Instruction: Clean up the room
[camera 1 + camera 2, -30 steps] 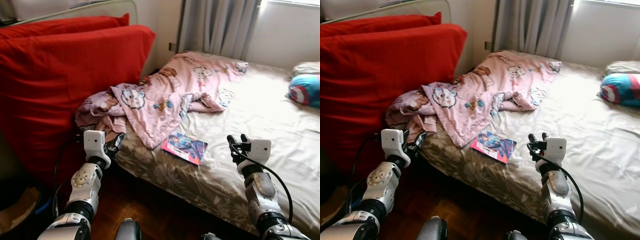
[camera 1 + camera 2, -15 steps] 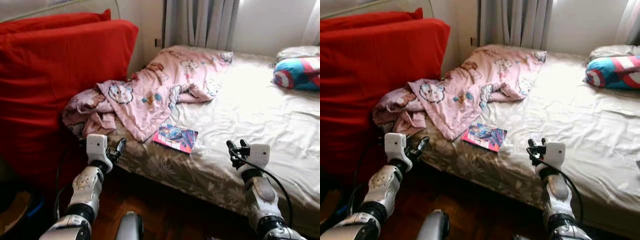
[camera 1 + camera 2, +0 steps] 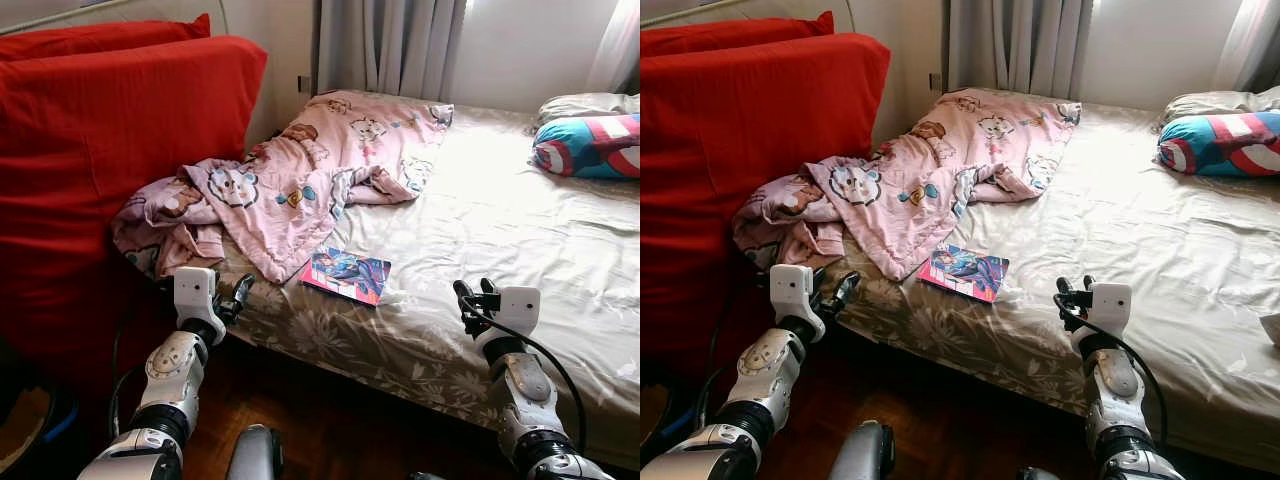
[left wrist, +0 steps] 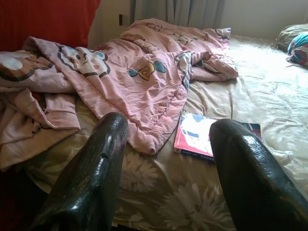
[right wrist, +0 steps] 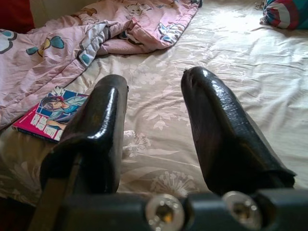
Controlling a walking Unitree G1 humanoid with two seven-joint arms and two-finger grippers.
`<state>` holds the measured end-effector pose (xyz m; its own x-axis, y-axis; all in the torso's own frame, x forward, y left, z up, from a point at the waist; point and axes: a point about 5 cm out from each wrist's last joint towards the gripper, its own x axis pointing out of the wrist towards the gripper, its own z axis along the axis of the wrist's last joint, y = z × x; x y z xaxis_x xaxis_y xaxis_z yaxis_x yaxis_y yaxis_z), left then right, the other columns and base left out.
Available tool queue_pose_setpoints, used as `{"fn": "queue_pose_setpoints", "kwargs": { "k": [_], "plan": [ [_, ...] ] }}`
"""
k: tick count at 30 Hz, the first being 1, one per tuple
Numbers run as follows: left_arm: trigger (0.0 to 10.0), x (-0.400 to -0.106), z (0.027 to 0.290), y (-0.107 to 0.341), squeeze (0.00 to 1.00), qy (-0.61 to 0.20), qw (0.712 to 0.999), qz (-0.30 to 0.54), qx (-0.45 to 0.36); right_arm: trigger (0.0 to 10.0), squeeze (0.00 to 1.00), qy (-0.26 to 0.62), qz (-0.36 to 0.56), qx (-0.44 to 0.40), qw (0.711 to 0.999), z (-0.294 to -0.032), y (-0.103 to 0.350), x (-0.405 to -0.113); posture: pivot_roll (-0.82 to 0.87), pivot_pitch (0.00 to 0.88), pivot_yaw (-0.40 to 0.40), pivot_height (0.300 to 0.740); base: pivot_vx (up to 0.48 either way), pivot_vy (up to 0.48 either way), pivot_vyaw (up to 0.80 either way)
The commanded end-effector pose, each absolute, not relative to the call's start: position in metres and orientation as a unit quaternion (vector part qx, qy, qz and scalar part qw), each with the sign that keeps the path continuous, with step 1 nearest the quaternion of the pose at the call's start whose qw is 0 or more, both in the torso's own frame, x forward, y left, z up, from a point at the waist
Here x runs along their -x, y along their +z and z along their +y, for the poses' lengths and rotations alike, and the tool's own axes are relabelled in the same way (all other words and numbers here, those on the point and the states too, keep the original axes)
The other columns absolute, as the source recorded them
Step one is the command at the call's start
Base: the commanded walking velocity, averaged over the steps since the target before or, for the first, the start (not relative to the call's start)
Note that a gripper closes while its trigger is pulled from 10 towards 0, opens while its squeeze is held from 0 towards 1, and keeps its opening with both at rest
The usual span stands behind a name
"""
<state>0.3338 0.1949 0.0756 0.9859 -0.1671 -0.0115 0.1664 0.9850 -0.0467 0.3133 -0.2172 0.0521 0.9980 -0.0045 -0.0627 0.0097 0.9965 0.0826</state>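
Note:
A crumpled pink cartoon-print blanket (image 3: 300,180) lies across the near left part of the bed (image 3: 520,230). A colourful comic book (image 3: 347,274) rests flat on the sheet beside the blanket's edge, also seen as the book (image 4: 211,138) and the book (image 5: 50,113) in the wrist views. My left gripper (image 3: 238,295) hangs open by the bed's near left corner, below the blanket. My right gripper (image 3: 472,297) is open over the bed's front edge, right of the book. Both hold nothing.
A large red cushion (image 3: 110,150) stands against the wall on the left. A blue and red round pillow (image 3: 590,146) lies at the bed's far right. Grey curtains (image 3: 390,45) hang behind. Dark wooden floor (image 3: 330,430) runs below the bed edge.
The camera has shifted, so the bed now sits further left and higher in view. Both grippers hold the same open pose; nothing on the bed has moved.

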Motion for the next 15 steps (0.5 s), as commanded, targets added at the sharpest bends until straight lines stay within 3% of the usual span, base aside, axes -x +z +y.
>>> {"fn": "queue_pose_setpoints", "kwargs": {
  "k": [1,15],
  "plan": [
    [10.0,-0.3366,0.1965,0.0799,0.0,-0.088,0.996,0.006,0.015,10.0,0.0,-0.004,0.025,-0.043,0.999,-0.2163,0.0547,-0.3154,0.04,0.0,-0.013,0.599,0.0,0.0,0.0],
    [10.0,-0.3364,0.1961,0.0794,0.0,-0.09,0.996,0.008,0.014,10.0,0.0,-0.007,0.034,-0.049,0.998,-0.2155,0.0518,-0.3147,0.05,0.0,-0.012,0.579,0.0,0.0,0.0]
  ]
}}
